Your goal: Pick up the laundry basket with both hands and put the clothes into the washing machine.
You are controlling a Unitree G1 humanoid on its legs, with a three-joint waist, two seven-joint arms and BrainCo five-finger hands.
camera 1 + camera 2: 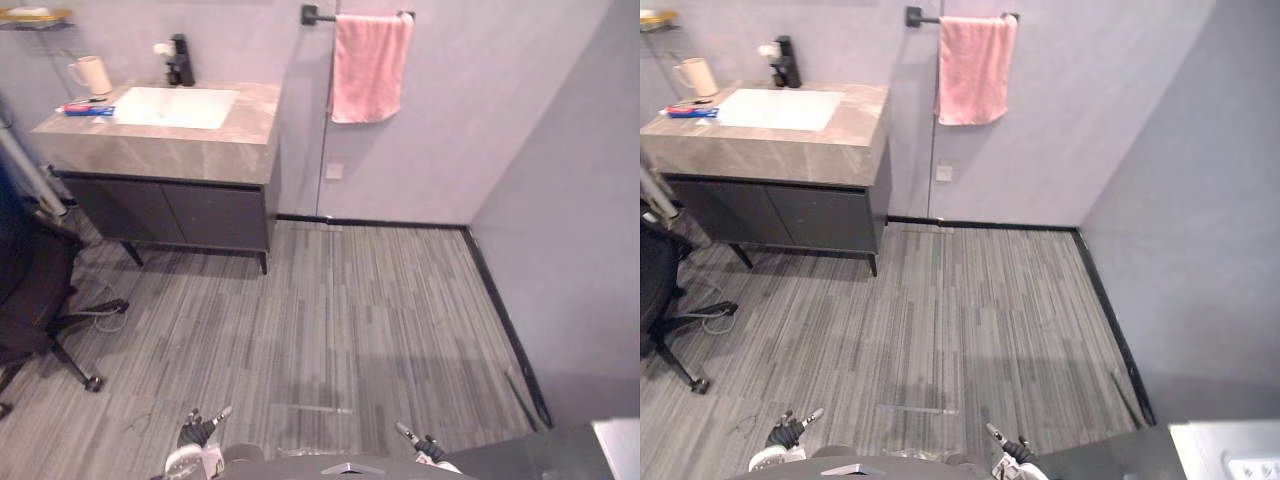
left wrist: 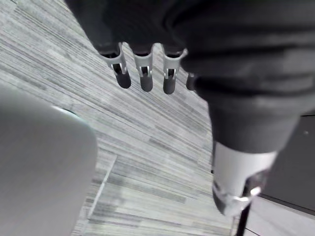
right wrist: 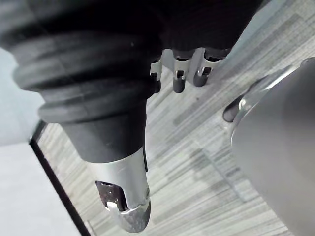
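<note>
Grey striped floor (image 1: 380,310) lies before the robot. Left hand (image 2: 142,73) and right hand (image 3: 179,73) hang low, fingers relaxed and holding nothing. A white appliance corner (image 1: 1230,450), possibly the washing machine, sits at lower right. Step undetermined: locate the basket.

Grey striped plank floor (image 1: 380,310), pale walls (image 1: 470,120), stone-topped vanity (image 1: 165,150) with sink, pink towel (image 1: 370,65) hanging on wall rail.
</note>
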